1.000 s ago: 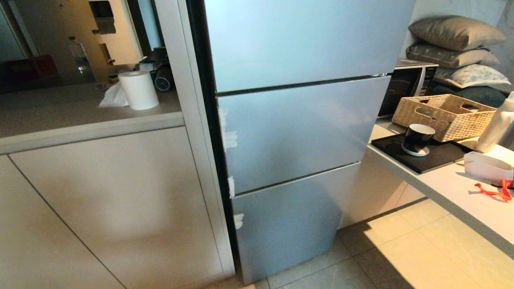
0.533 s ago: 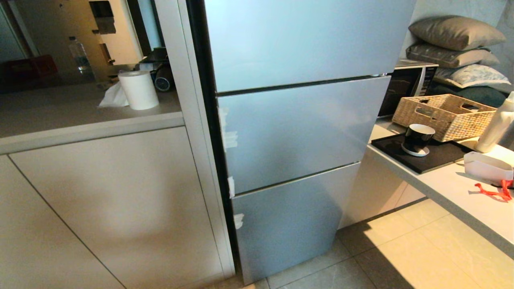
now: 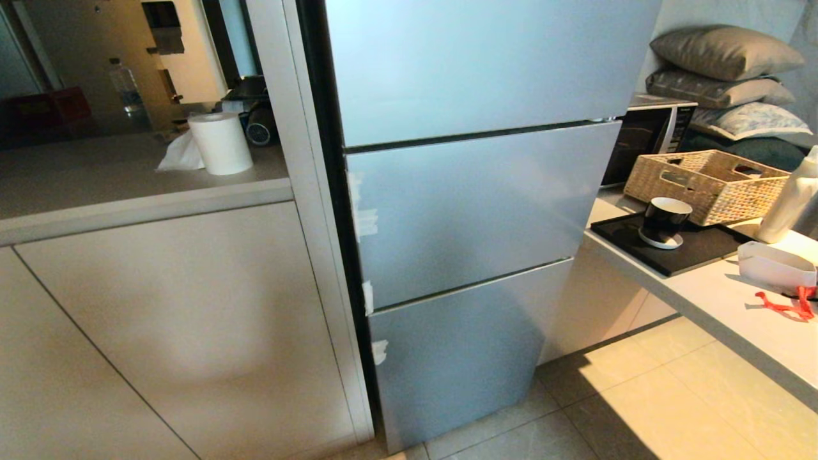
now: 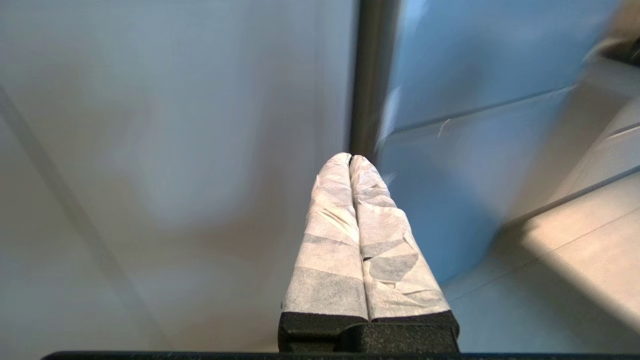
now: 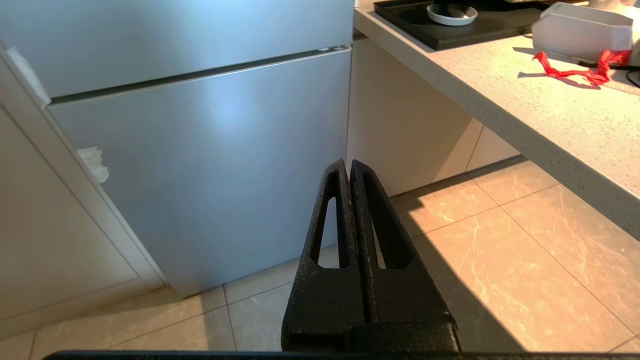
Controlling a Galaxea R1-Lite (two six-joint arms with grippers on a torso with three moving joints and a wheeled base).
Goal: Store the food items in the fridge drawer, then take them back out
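Leftmost, a beige cabinet (image 3: 166,319) under a counter carrying a paper towel roll (image 3: 221,142). Neither arm appears in the head view. The left gripper (image 4: 350,159), seen only from its own wrist camera, has its tape-wrapped fingers (image 4: 330,240) pressed together, holding nothing, and points toward the dark seam between the cabinet and the fridge. At centre stands the fridge, its three silver-blue front panels (image 3: 473,204) all closed; strips of white tape (image 3: 367,297) mark the left edges. The fridge drawer lies somewhere behind these panels and is not visible, and no food item is visible in any view. The right gripper (image 5: 349,165), black fingers likewise closed on nothing, hangs low above the floor tiles (image 5: 500,240) facing the lowest panel. At right, a counter (image 3: 722,306) bears a black tray (image 3: 677,246) with a cup (image 3: 664,220), a wicker basket (image 3: 709,182), a white container (image 3: 776,265) and a red ribbon (image 3: 783,305).

Risks, as judged: the flat panels offer no visible handle, so closed fingers may slip along the seam or pry at the wrong panel. The ribbon, being red, could be mistaken for food. A reach toward the right counter may upset the cup.
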